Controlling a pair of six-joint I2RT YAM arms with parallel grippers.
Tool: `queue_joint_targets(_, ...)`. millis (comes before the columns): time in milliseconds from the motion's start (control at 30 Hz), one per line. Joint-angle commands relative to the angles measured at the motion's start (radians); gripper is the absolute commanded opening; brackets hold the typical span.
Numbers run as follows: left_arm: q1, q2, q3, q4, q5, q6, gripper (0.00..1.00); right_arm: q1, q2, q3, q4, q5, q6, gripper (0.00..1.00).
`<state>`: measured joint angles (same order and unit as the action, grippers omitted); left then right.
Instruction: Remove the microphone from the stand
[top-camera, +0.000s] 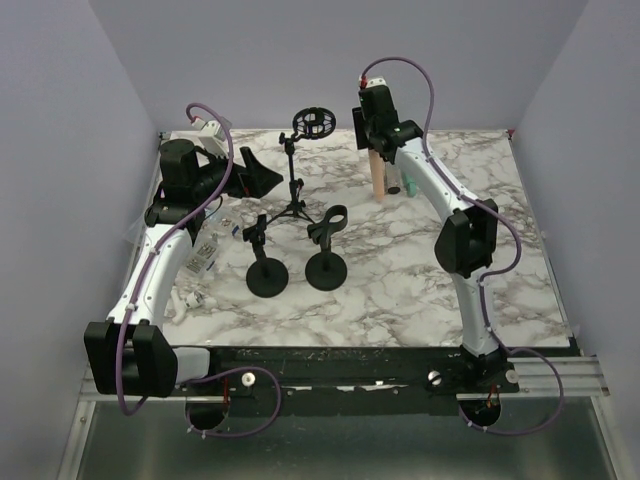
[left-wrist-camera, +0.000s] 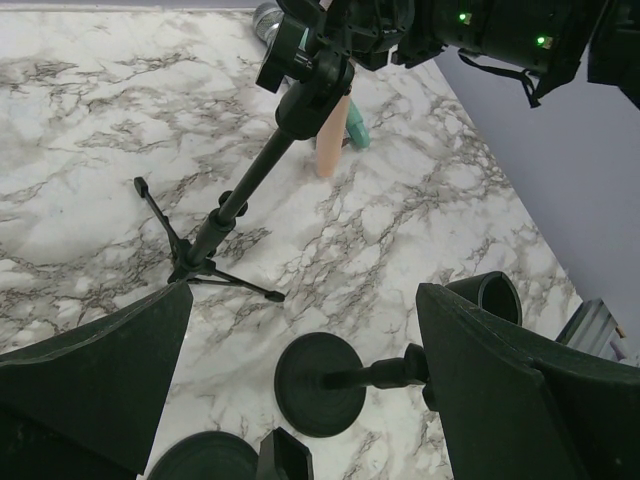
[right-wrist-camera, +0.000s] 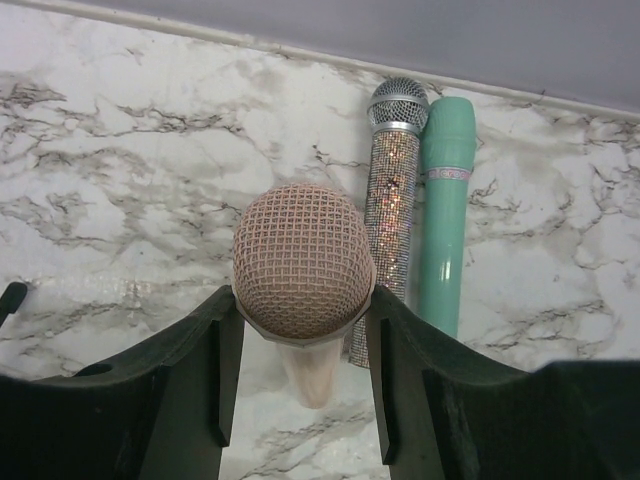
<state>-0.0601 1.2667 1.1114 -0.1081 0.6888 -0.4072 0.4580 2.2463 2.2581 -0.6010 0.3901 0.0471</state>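
Note:
My right gripper (top-camera: 374, 140) is shut on the mesh head of a pink microphone (right-wrist-camera: 303, 262). It holds the microphone upright at the back of the table, tail down close to the marble (top-camera: 378, 178). In the right wrist view both fingers (right-wrist-camera: 215, 350) press the ring under the head. A black tripod stand (top-camera: 293, 190) with an empty round shock mount (top-camera: 315, 123) stands to the left of it. My left gripper (top-camera: 262, 178) is open and empty, left of the tripod. In the left wrist view (left-wrist-camera: 300, 330) it looks over a round-base stand (left-wrist-camera: 320, 385).
A glitter microphone (right-wrist-camera: 392, 195) and a teal microphone (right-wrist-camera: 446, 210) lie side by side behind the pink one. Two black round-base stands (top-camera: 268, 276) (top-camera: 326, 268) with empty clips stand mid-table. Packets (top-camera: 200, 255) lie at the left edge.

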Motion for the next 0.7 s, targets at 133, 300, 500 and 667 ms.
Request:
queue_joint_targets(133, 0.005, 0.005, 0.010, -0.021, -0.018, 0.026, 0.98, -0.033, 0.126, 0.097, 0.046, -0.047, 0.043, 0.01)
queue_joint_targets(300, 0.006, 0.007, 0.011, -0.025, -0.020, 0.031, 0.98, -0.053, 0.197, 0.134, 0.087, -0.078, 0.054, 0.01)
queue_joint_targets(500, 0.006, 0.020, 0.012, -0.029, -0.026, 0.034, 0.98, -0.071, 0.279, 0.181, 0.150, -0.082, 0.046, 0.01)
queue_joint_targets(667, 0.006, 0.030, 0.014, -0.033, -0.029, 0.039, 0.98, -0.079, 0.344, 0.208, 0.220, -0.067, 0.032, 0.01)
